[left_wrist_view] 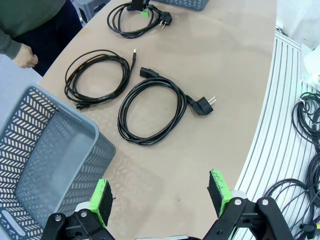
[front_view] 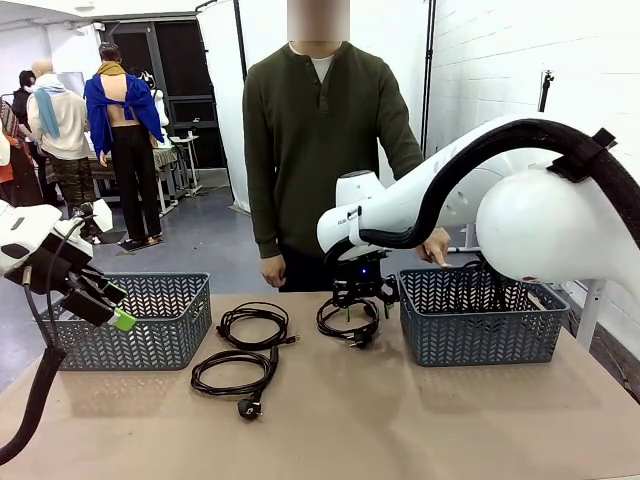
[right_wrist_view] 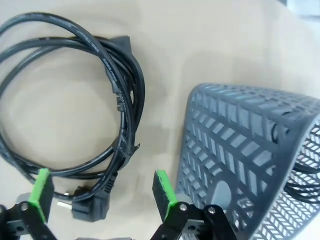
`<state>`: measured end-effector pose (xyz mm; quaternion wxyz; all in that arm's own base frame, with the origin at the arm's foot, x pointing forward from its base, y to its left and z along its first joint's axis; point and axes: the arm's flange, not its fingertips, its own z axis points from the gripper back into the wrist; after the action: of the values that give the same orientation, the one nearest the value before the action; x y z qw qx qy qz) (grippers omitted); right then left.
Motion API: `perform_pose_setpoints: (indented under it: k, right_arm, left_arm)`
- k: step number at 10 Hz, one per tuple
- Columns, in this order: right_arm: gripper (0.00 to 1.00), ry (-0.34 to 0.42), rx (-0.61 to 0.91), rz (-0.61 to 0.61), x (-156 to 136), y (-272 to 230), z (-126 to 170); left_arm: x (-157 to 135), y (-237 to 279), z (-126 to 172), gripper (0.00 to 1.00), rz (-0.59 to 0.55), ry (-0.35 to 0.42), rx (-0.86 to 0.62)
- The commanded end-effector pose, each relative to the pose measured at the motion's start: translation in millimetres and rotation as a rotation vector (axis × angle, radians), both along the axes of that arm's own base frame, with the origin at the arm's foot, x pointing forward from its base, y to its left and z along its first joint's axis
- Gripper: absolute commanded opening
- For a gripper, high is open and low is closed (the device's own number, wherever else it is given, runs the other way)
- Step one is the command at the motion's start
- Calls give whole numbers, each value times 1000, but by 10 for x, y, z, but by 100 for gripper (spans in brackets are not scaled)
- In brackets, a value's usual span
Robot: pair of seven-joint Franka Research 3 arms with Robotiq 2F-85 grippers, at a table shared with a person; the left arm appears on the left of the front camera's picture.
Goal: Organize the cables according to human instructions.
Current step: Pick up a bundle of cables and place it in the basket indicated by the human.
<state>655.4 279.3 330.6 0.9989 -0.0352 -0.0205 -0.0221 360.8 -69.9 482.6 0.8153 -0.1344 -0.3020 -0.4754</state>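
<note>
Three coiled black cables lie on the table: one (front_view: pixel 253 323) left of centre, one (front_view: pixel 233 372) nearer me with its plug at the front, and one (front_view: pixel 348 322) beside the right basket. My right gripper (front_view: pixel 358 300) hangs open just over that third coil. In the right wrist view its green pads straddle the coil's (right_wrist_view: pixel 75 100) near edge and plug (right_wrist_view: pixel 92 202), gripping nothing. My left gripper (front_view: pixel 110 305) is open and raised by the left basket (front_view: pixel 150 330). Its wrist view looks down past its open gripper (left_wrist_view: pixel 160 197) on all three coils (left_wrist_view: pixel 97 75) (left_wrist_view: pixel 150 112).
A person stands at the far side with a hand (front_view: pixel 435 250) on the rim of the right basket (front_view: pixel 480 320). Dark cable shows inside this basket (right_wrist_view: pixel 305 185). The left basket (left_wrist_view: pixel 45 160) looks empty. More cables lie off the table's edge (left_wrist_view: pixel 305 150).
</note>
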Motion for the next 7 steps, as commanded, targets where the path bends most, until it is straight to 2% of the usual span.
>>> perform_pose_setpoints:
  k: [1, 7]
  right_arm:
    - [100, 15, -7, -28, 128, 52, -18]
    - [100, 38, -5, -25, 239, 40, -125]
  left_arm:
    - [26, 32, -19, 100, -23, -4, -10]
    - [26, 32, -19, 100, -23, -4, -10]
